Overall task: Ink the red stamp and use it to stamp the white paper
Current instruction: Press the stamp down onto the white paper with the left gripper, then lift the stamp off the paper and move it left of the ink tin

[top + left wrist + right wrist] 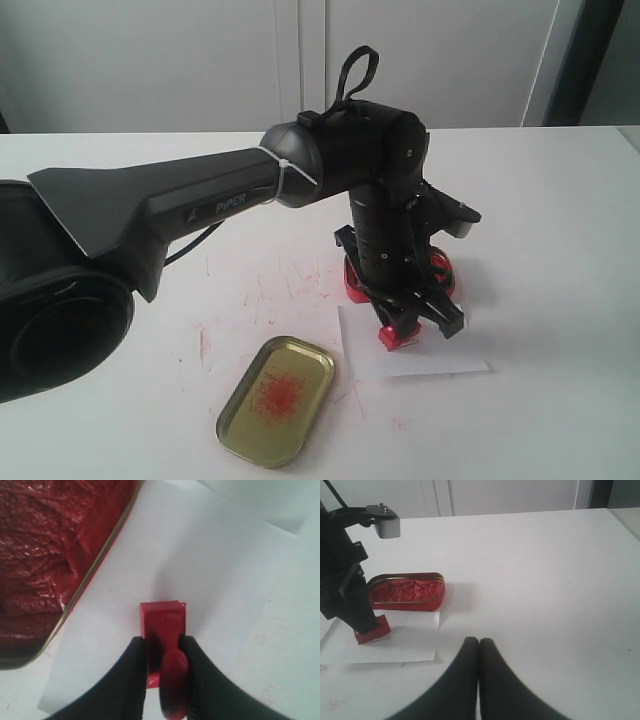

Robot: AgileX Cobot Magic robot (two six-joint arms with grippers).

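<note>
My left gripper (pixel 165 645) is shut on the red stamp (pixel 162 625), its fingers (pixel 135 665) clamped on either side of the round knob. The stamp's flat base faces down on the white paper (pixel 200 565) and appears to touch it. From outside, the stamp (pixel 400 338) shows red under the black gripper (pixel 410 325), over the paper's (pixel 430 360) left part. The right wrist view shows the stamp (pixel 372 631) standing on the paper (pixel 410 642). My right gripper (pixel 479 642) is shut on nothing, high over bare table to the right of the paper.
The open red ink tin (pixel 407 592) sits just behind the paper, partly hidden by the left arm (pixel 390 230) in the exterior view. A gold oval lid (pixel 277 398) with red smudges lies front left. Red scratch marks (pixel 270 290) dot parts of the white tabletop (pixel 540 200).
</note>
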